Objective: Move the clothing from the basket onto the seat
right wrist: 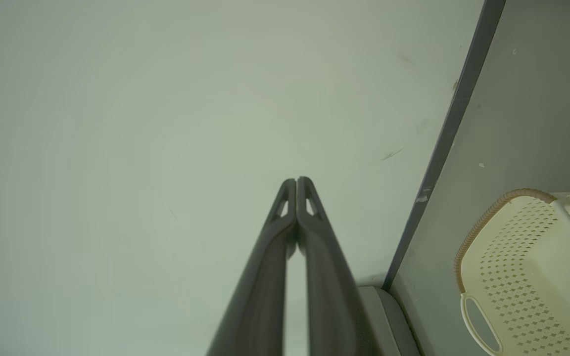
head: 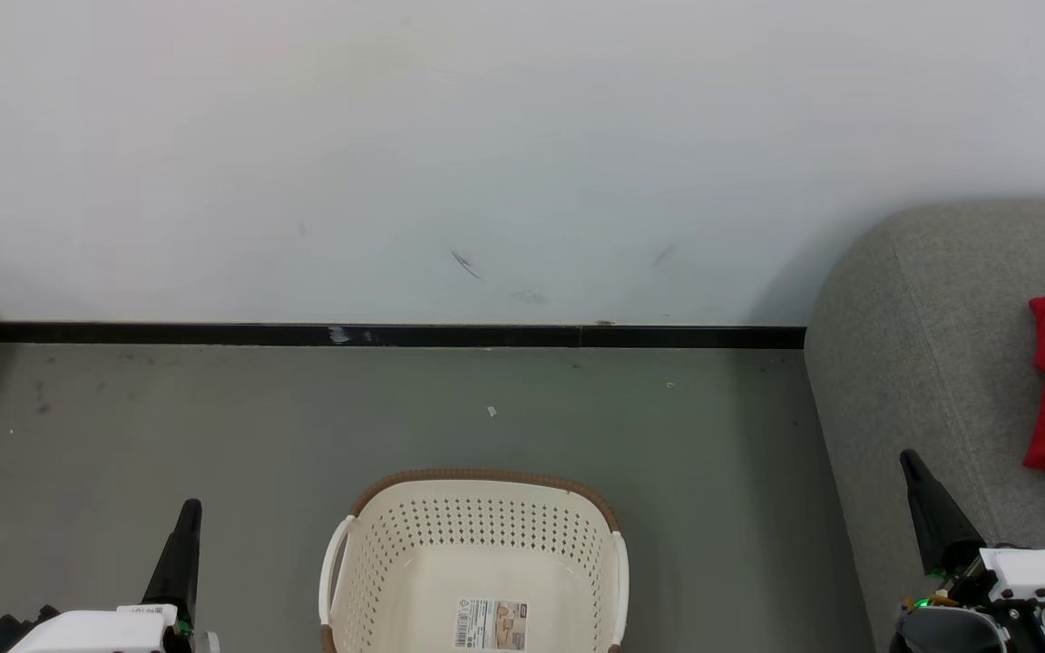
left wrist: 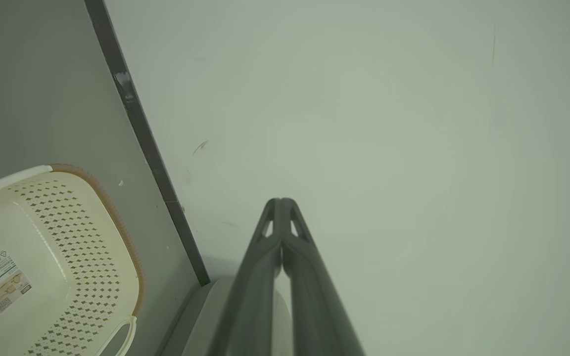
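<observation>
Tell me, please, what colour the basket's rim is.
The rim is brown with a woven look, topping the cream-white basket; the head view shows it best.

No legible text.
A barcode sticker point(head: 492, 624) with a triangle mark sits on the basket point(head: 486, 521) floor; its print is too small to read.

tipped with long dark tapered fingers point(left wrist: 309, 277), pierced by small triangles near the tips; cased white at the wrists point(head: 1040, 567), lit green on the right.
</observation>
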